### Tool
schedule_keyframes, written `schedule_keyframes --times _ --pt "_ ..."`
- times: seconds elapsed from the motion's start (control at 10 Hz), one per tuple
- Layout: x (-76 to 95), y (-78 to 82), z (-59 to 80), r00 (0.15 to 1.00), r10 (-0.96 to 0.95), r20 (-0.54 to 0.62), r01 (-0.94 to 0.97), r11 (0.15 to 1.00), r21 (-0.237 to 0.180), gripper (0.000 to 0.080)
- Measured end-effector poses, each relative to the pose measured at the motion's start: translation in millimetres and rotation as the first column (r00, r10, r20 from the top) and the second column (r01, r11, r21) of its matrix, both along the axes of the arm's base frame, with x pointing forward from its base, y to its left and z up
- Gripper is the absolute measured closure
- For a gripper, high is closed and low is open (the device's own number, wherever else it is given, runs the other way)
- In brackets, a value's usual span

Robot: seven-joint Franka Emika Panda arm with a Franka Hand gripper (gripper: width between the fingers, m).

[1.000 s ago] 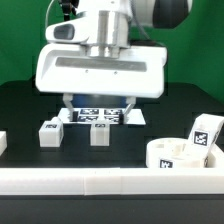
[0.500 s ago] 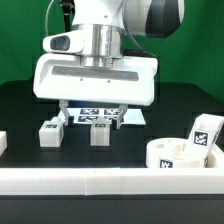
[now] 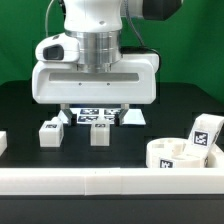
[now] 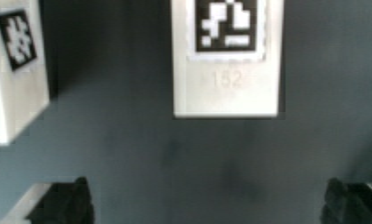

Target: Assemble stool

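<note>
- We saw the border rail (image 3: 100, 182) run across the bottom of the frame.
- The seat (image 3: 172, 153) lay at lower right, with the right leg (image 3: 205, 131) standing tilted in it.
- The left leg (image 3: 50, 133) and the middle leg (image 3: 100, 134) stood apart, left of centre.
- The gripper (image 3: 95, 110) hung above them, jaws wide and empty.
- The marker board (image 3: 134, 117) lay behind.

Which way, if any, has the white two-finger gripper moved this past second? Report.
Yes. The open gripper has dropped, judged against the flat white marker board.
</note>
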State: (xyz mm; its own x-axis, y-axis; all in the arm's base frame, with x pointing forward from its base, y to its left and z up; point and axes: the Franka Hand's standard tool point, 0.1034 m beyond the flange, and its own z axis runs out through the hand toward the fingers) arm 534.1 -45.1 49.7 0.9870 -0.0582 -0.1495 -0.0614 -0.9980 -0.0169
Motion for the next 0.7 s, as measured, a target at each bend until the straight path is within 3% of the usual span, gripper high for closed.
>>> schedule_keyframes --times 0.4,0.7 --pt "-8.0 2.5 0.6 0.951 -0.007 -0.309 0.027 0.998 0.063 0.0151" --pt "-18.4 2.8 -3.7 0.867 -0.039 -0.496 0.066 0.997 0.037 0.0151"
